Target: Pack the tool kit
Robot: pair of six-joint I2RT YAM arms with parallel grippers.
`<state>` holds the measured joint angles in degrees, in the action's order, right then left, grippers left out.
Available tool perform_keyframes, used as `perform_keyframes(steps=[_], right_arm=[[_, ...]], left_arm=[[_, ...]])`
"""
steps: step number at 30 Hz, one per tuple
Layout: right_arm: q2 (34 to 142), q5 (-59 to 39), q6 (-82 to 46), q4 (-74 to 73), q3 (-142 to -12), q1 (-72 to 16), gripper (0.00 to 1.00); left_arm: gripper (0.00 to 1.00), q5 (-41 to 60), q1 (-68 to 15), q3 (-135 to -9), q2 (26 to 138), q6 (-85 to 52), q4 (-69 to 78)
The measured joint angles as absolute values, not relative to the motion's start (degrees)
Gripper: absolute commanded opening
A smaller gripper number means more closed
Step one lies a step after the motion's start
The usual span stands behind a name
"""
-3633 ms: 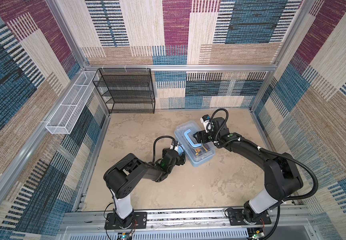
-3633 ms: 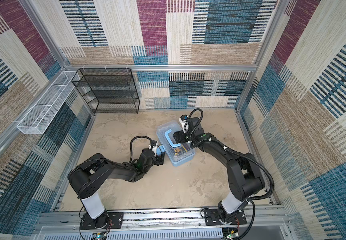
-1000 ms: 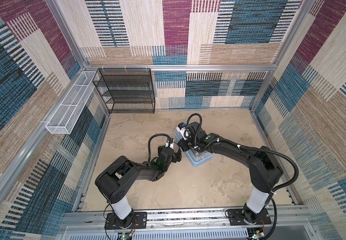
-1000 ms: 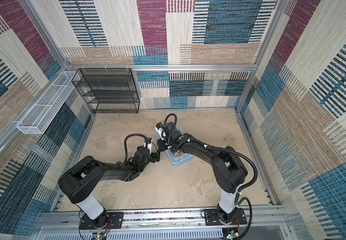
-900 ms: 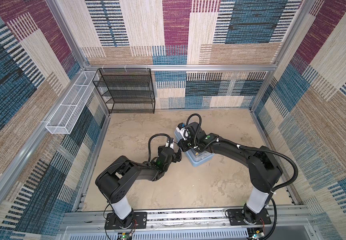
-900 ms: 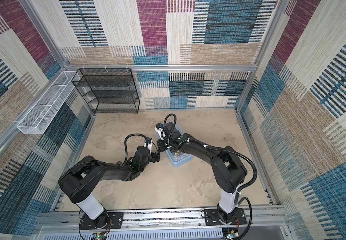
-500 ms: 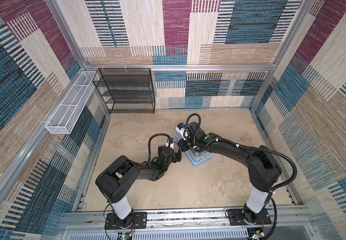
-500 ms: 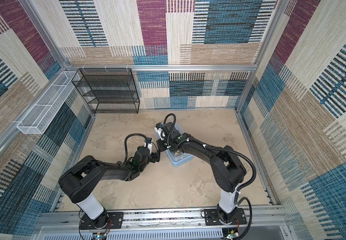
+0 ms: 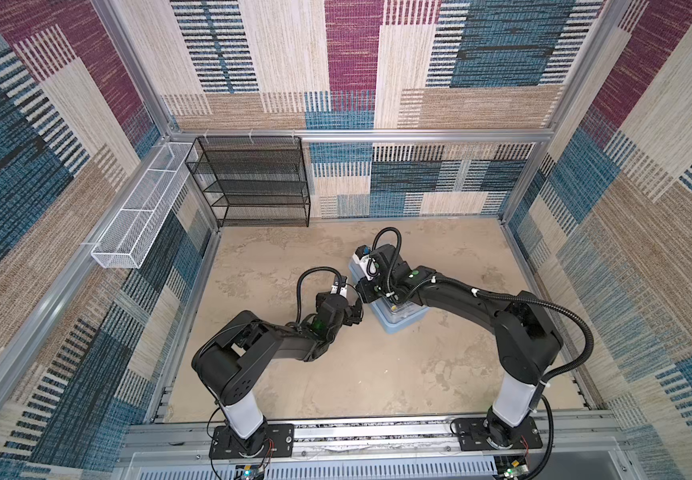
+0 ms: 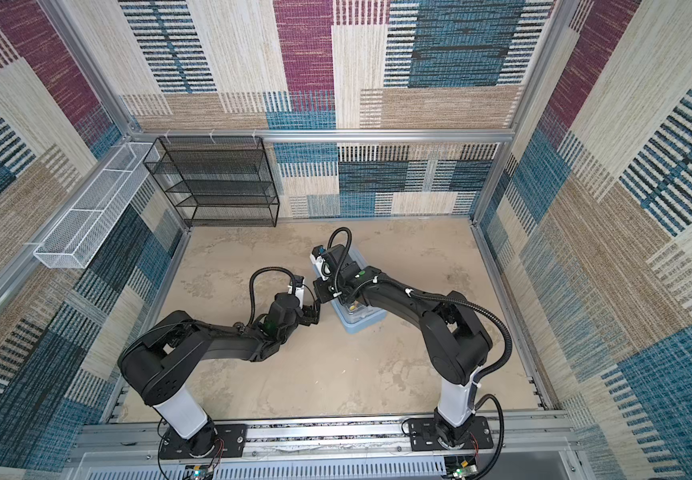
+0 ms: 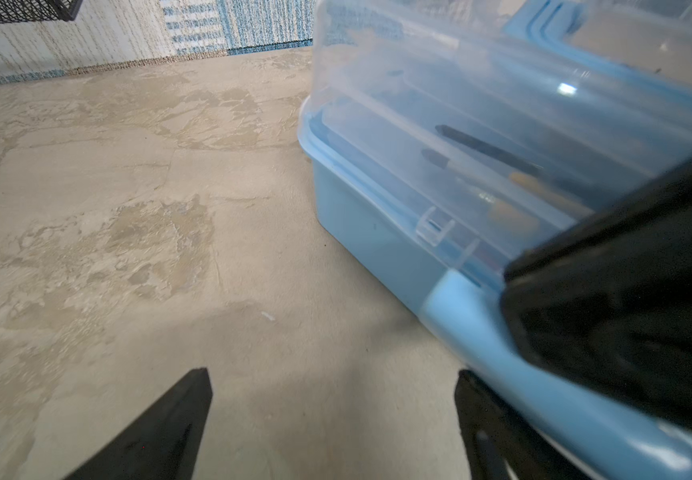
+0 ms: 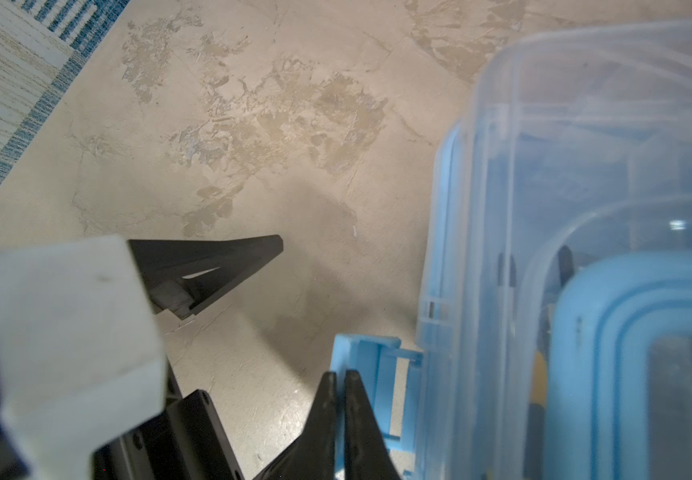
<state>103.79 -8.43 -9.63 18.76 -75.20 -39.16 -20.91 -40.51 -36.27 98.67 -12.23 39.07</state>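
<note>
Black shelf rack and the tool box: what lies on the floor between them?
Nothing: in both top views the floor between the black shelf rack and the tool box is bare.

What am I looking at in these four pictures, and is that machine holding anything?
These are two black robot arms fixed to a table's edge. Two pictures look down from overhead; the other two come from a camera on each arm's wrist. On the sandy tabletop stands a light-blue tool kit, its clear lid down over tools dimly seen inside. The left arm has its jaws wide open beside the box, holding nothing. The right arm has its jaws shut, tips at the blue latch, gripping nothing. Farther back are a black mesh rack and a white wire basket.
</note>
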Motion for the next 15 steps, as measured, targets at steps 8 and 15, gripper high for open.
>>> perform_keyframes(steps=[8, 15], right_arm=[[103.9, -8.4, -10.0, 18.5, -75.1, -39.2, 0.09], [104.1, -8.4, -10.3, 17.4, -74.6, -39.2, 0.09]], left_arm=[[0.95, -20.9, -40.5, -36.3, 98.7, -12.2, 39.0], [0.95, -20.8, -40.5, -36.3, 98.9, -12.2, 38.9]])
